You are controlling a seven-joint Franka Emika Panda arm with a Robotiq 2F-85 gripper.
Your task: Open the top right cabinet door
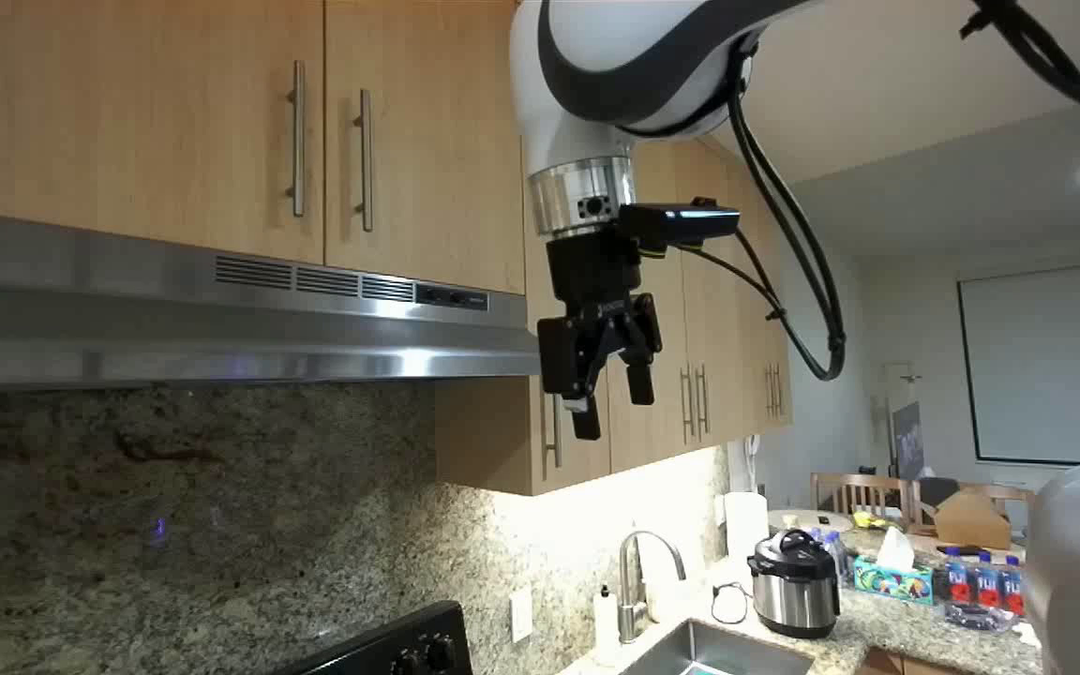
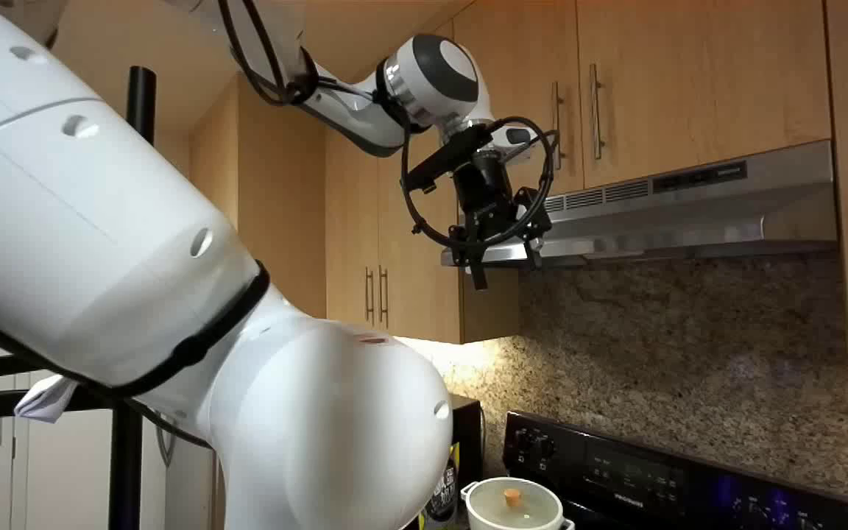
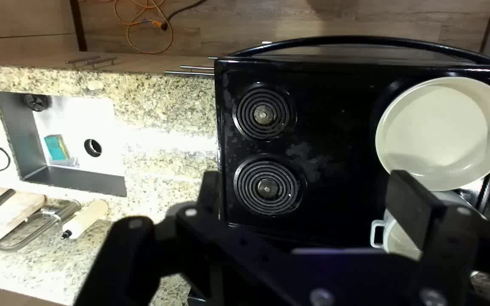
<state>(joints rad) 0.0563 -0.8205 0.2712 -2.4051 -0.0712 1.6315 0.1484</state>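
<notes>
The top right cabinet door (image 1: 446,131) is a short light-maple door above the range hood, shut flat in both exterior views (image 2: 704,88). Its vertical steel bar handle (image 1: 366,159) stands near its left edge and also shows in an exterior view (image 2: 595,110). The matching short door (image 1: 127,112) on its left is shut too. My gripper (image 1: 613,403) points down, its fingers apart and nothing between them. It hangs lower than the handle; in an exterior view (image 2: 506,269) it overlaps the hood's left end. In the wrist view my open fingers (image 3: 306,182) frame the stove; the door is out of view.
The steel range hood (image 1: 249,328) juts out under the short doors. Taller maple doors (image 1: 652,394) stand to its right. Below are the black stove (image 3: 326,140) with a cream pan (image 3: 440,127), a lidded pot (image 2: 512,508), and the sink (image 3: 75,136) with its faucet (image 1: 634,581).
</notes>
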